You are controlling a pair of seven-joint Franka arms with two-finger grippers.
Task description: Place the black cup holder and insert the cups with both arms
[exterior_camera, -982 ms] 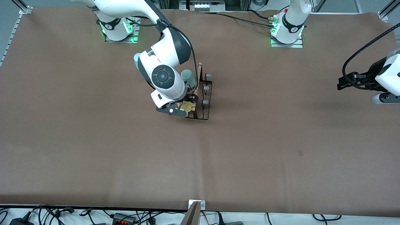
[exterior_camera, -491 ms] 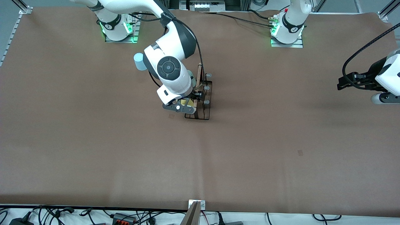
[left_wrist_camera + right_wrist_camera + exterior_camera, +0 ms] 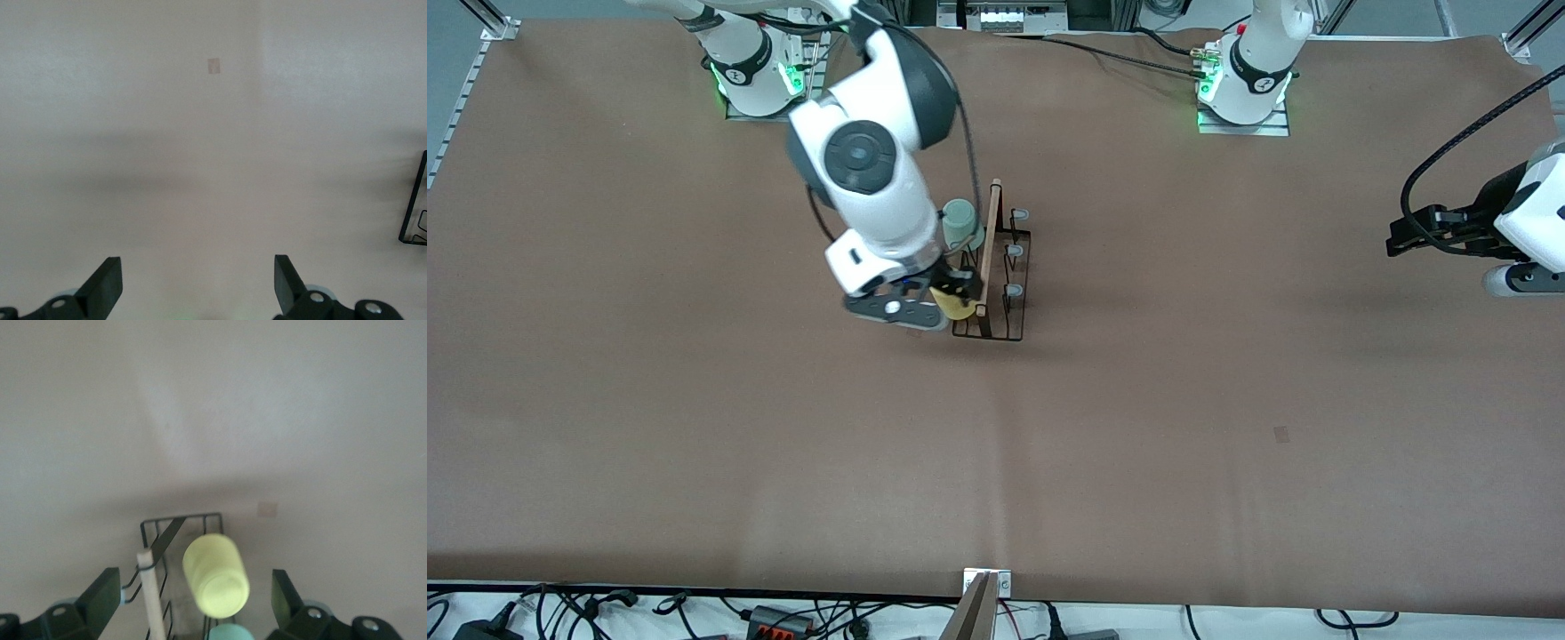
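The black cup holder [image 3: 1021, 313] stands mid-table with its wooden rod handle [image 3: 989, 233] on top. A yellow cup [image 3: 955, 308] sits tilted on a peg at the rack's end nearer the front camera, on the side toward the right arm's end. A mint green cup [image 3: 960, 220] sits on a peg farther along that side. My right gripper [image 3: 947, 286] is open just above the yellow cup [image 3: 215, 573] and does not touch it; the rack [image 3: 155, 532] and the mint cup [image 3: 230, 632] also show there. The light blue cup is hidden. My left gripper [image 3: 1412, 236] waits open and empty at the left arm's end.
Three bare pale-tipped pegs [image 3: 1011, 252] line the rack's side toward the left arm's end. A small tan patch [image 3: 1281, 434] marks the brown table cover. A corner of the rack [image 3: 412, 203] shows in the left wrist view. Cables lie along the table's near edge.
My right gripper has risen above the yellow cup. The cup stays on its peg. The light blue cup is now hidden by the arm.
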